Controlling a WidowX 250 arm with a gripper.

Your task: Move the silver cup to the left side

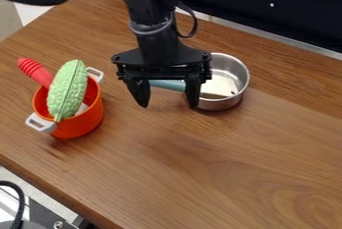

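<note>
Silver metal makes up the cup (224, 104), which stands upright on the brown wooden counter (200, 178), right of the picture's middle and toward the back; the tool (168, 106) hangs down just to its left in the view, its two black fingers (139, 92) spread well apart, with nothing pinched between them; the right-hand finger, as seen here, overlaps the near left part of the cup's wall, though I cannot tell whether the two touch; a pale blue handle (167, 84) shows in the gap between the fingers and runs on behind that right-hand one toward the cup; whether it belongs to the cup or to something lying in it, I cannot tell; inside the cup there is a cream-coloured patch on the bottom; the black arm (155, 40) comes in from the top edge. On the left of the counter stands an orange pot (81, 123) with two whitish grips, well apart from the cup; a bumpy green vegetable (67, 90) leans upright in it, its narrow tip over the near rim, and a ribbed red handle (36, 71) sticks out beside it toward the upper left; a long black panel (267, 5) runs behind the counter.
</note>
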